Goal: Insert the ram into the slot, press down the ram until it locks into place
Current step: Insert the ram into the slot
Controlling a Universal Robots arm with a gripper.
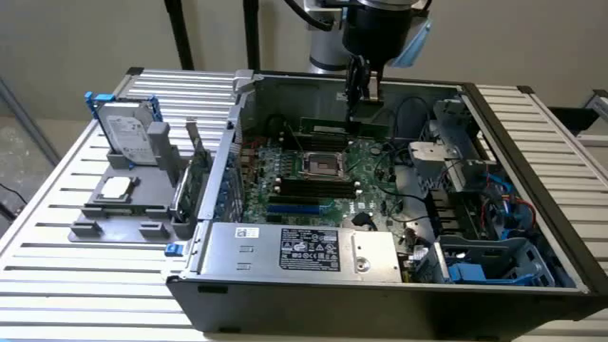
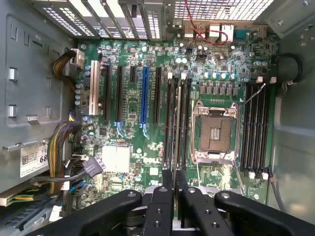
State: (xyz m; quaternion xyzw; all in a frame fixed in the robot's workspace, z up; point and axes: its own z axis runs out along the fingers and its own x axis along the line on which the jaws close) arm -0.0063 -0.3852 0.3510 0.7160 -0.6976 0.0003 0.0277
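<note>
Clenched on the ram, held edge-down over the black slot beside the CPU socket, the claw should keep it parallel and press evenly so both clips snap.

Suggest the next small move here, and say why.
Probably ease the end effector straight down. It is shut on the ram, which hangs edge-on along the black slots beside the CPU socket, seemingly lined up but not visibly seated.
</note>
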